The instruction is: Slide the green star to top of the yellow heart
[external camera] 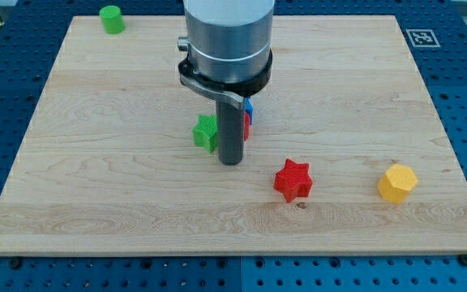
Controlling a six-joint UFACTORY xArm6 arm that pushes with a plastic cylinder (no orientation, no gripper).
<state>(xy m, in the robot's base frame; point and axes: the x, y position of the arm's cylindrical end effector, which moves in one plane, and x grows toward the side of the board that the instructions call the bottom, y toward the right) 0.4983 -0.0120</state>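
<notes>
I carry no fingers at all, only a straight dark rod, so there is nothing on me to stand apart or clamp together. My tip rests on the wooden worktop a little to the view's left of centre.

The green star lies just beside the rod on the view's left, so close that it looks to be touching the rod's side, a little above the level of my tip. Its right edge is partly hidden by the rod. On the rod's other side, close against it, a blue block and a red block peek out; most of both is hidden behind me, so I cannot make out their shapes.

A red star sits near my tip, toward the view's lower right, clearly apart from it. Farther to the view's right, well apart from the green star, is a yellow block; from here it looks more like a faceted, hexagon-like piece than a heart, and I cannot tell its shape for sure.

A green cylinder stands by itself at the view's top left corner of the worktop, far from everything else.
</notes>
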